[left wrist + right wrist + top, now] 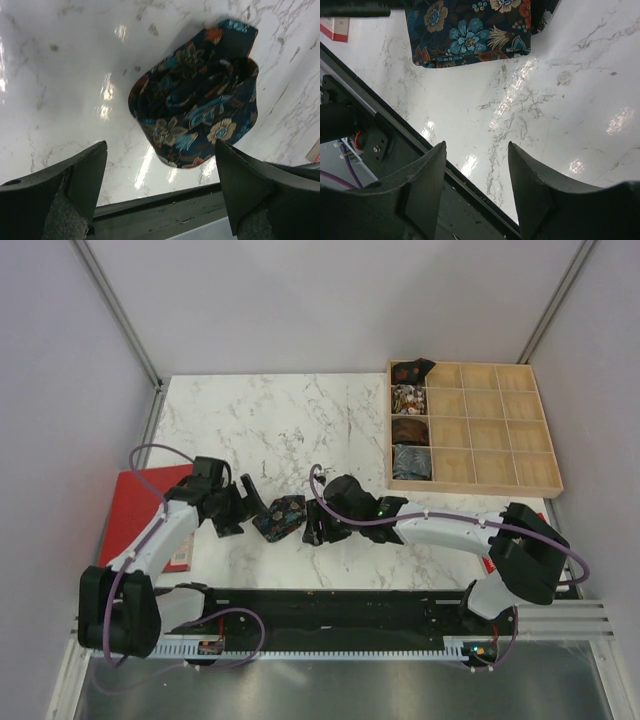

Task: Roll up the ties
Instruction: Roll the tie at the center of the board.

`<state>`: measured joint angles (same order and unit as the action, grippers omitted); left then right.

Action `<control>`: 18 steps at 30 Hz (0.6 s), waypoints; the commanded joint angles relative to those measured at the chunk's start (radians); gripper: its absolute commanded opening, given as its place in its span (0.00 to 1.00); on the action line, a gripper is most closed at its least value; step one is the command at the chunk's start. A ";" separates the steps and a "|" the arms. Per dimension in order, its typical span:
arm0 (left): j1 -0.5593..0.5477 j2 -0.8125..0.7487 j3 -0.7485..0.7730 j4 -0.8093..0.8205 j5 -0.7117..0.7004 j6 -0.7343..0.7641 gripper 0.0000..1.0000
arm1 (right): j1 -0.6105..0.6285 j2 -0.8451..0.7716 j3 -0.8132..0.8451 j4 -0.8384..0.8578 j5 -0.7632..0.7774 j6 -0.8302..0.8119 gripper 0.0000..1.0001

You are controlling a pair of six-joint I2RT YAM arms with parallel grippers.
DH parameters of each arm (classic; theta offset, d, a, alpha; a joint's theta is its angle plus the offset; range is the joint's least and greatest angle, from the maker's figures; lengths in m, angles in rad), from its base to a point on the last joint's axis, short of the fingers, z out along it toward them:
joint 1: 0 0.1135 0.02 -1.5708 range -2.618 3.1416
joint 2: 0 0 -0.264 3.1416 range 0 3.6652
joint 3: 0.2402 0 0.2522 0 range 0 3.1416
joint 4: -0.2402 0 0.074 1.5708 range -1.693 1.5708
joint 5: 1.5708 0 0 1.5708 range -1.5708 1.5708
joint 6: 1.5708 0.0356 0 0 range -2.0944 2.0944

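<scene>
A dark floral tie [279, 516] lies rolled into a compact bundle on the marble table between my two grippers. In the left wrist view the tie roll [195, 105] sits just ahead of my open left gripper [161, 150], not touched by it. My left gripper [243, 502] is just left of the roll. My right gripper [318, 524] is just right of it, open and empty. In the right wrist view the tie [470, 32] lies beyond my open right gripper [476, 147]. Several rolled ties [410, 430] fill the left column of the wooden tray.
A wooden compartment tray [500, 440] stands at the back right. A flat red booklet [150, 510] lies at the table's left under my left arm. A black rail [330, 610] runs along the near edge. Grey walls enclose the table.
</scene>
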<state>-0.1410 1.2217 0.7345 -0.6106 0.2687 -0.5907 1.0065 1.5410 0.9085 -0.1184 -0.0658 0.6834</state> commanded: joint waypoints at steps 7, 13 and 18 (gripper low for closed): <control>-0.077 -0.287 -0.210 0.100 -0.095 -0.273 0.92 | -0.092 0.125 0.297 -0.105 -0.049 -0.062 0.60; -0.080 -0.323 -0.285 0.175 -0.118 -0.345 0.90 | -0.126 0.221 0.385 -0.087 -0.117 -0.048 0.58; -0.088 -0.341 -0.316 0.242 -0.132 -0.363 0.91 | -0.131 0.335 0.480 -0.089 -0.181 -0.048 0.43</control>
<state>-0.2211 0.9142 0.4351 -0.4706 0.1780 -0.8944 0.8780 1.8030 1.3025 -0.2050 -0.1703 0.6388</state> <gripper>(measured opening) 0.905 0.479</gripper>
